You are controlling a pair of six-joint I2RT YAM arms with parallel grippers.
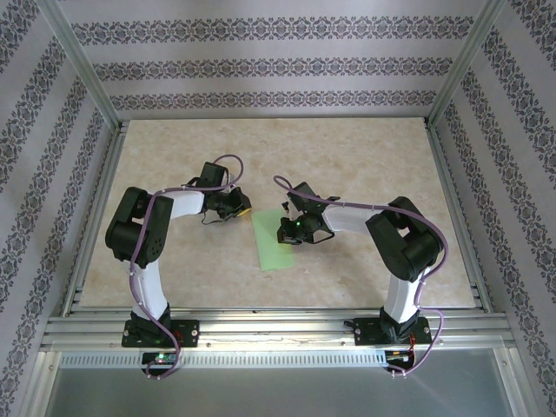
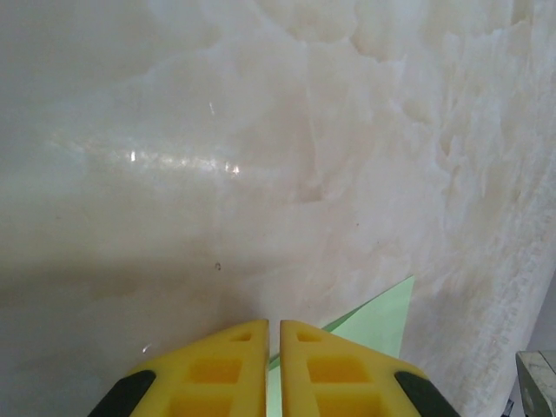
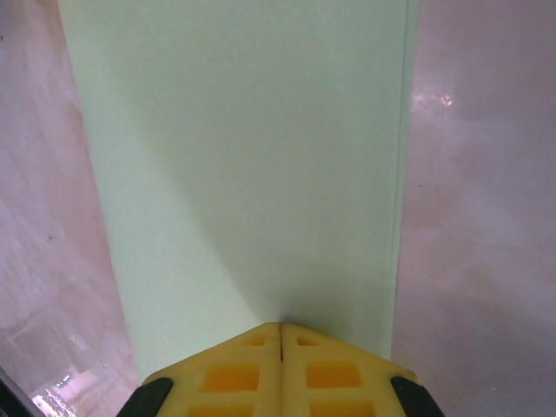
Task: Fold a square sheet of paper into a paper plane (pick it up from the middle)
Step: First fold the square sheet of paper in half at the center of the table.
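Observation:
The square sheet of paper [image 1: 276,245] lies folded into a long pale green strip in the middle of the table. My right gripper [image 1: 287,229] is shut, and its yellow fingertips [image 3: 261,347] rest on the middle of the strip [image 3: 243,174]. The strip's long edges run away from them. My left gripper [image 1: 244,211] is at the strip's far left corner. Its yellow fingers [image 2: 230,365] stand a narrow gap apart. One edge of the paper [image 2: 378,323] runs under them and shows green in the gap. That corner casts a thin shadow.
The marble-look tabletop [image 1: 365,156] is bare around the paper. Aluminium rails [image 1: 261,323] frame the table at the near edge and along both sides. Patterned walls enclose the cell.

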